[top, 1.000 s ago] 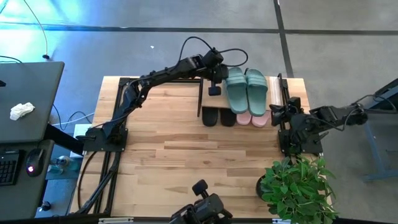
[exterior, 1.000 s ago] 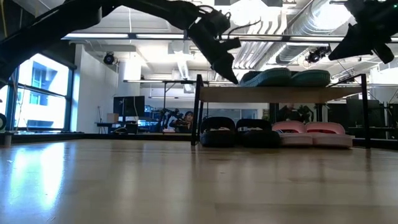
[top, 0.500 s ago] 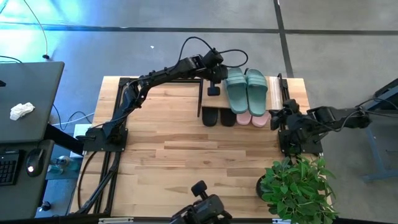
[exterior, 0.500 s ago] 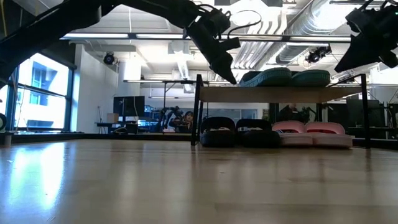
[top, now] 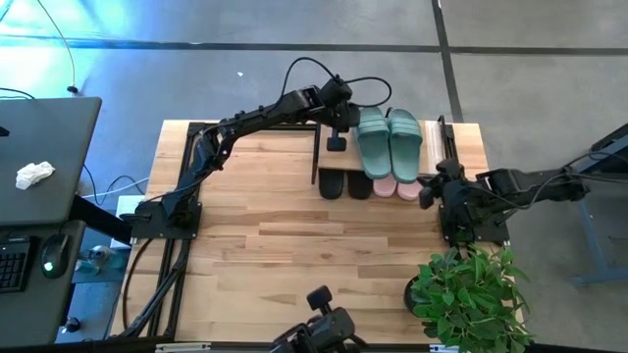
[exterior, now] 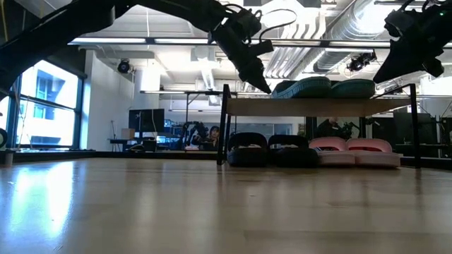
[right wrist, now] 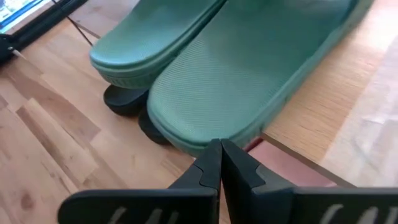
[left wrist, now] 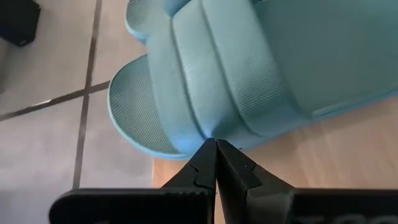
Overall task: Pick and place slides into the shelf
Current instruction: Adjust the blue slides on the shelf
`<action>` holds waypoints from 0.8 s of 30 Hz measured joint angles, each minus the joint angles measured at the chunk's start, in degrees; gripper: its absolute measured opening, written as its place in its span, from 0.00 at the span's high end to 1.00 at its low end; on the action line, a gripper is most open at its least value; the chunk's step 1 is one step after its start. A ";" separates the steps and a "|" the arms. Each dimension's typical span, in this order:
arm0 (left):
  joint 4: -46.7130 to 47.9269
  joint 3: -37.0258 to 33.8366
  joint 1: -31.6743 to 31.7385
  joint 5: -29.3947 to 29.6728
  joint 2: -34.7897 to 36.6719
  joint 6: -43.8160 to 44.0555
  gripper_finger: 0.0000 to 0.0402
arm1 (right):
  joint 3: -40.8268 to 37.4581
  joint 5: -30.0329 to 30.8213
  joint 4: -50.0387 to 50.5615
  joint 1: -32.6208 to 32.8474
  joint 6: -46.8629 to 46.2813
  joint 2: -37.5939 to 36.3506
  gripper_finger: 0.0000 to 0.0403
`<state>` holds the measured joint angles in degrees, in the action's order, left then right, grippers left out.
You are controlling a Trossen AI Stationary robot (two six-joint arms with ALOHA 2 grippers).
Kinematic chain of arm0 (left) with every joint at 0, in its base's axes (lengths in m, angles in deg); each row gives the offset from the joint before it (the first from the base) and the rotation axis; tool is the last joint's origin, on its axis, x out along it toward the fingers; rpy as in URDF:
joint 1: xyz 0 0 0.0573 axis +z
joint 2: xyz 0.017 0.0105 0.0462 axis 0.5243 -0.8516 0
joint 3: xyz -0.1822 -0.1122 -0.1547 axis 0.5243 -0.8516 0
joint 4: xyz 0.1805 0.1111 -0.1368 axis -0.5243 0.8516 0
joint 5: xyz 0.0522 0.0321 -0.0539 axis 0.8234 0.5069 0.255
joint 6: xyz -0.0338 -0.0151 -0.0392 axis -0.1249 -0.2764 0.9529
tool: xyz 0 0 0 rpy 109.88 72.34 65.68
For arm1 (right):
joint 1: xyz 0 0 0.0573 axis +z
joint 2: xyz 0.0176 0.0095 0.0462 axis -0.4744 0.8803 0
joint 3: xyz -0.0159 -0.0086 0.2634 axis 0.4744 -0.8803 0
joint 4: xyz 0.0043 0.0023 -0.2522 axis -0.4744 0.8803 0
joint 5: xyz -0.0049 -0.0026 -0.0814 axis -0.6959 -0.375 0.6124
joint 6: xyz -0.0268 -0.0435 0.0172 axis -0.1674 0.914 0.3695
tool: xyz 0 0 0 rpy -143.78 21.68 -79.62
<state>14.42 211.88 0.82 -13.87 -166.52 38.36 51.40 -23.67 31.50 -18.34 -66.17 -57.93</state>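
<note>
The shelf (top: 433,147) stands at the table's far edge. Both sage-green slides (top: 372,145) (top: 403,139) lie on its top board, their near ends overhanging. The black pair (exterior: 248,149) and the pink pair (exterior: 352,150) sit side by side on the lower level. My left gripper (top: 338,143) is shut at the shelf's left side, its tips at the left green slide's side (left wrist: 208,127). My right gripper (top: 425,193) is shut and hovers off the shelf's near right corner, above the right green slide's near end (right wrist: 205,134). My left gripper points its shut tips (left wrist: 216,144), slanting down from the table's left, at the left green slide's sole edge below the strap (left wrist: 208,127). Whether the tips touch the edge or stop just short of it, I cannot tell. The slide lies flat on the top board.
A potted plant (top: 466,289) stands at the table's near right corner, beside my right arm's base. A desk with a keyboard and mouse is left of the table. A camera mount (top: 319,328) sits at the near edge. Bare tabletop (top: 265,235) spreads before the shelf.
My right gripper has shifted a little toward the table's near edge and the left, along the shelf's near right corner, staying shut. My left gripper and all slides have kept still.
</note>
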 joint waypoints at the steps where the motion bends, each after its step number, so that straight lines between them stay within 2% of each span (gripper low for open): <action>1: 0.00 0.00 -0.19 -0.43 0.00 -0.04 1.00 | 0.00 0.01 -0.53 0.00 0.31 0.38 1.00; 10: 1.12 0.07 -1.06 -0.89 0.11 -1.62 1.00 | 0.00 -0.94 -2.46 0.00 1.15 3.33 1.00; 24: 2.43 0.07 -1.42 1.34 0.13 -3.35 1.00 | -0.04 0.51 -2.92 0.02 1.12 3.30 1.00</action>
<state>16.85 211.94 -0.59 -12.53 -166.39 35.02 51.35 -23.16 28.58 -18.32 -65.05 -54.63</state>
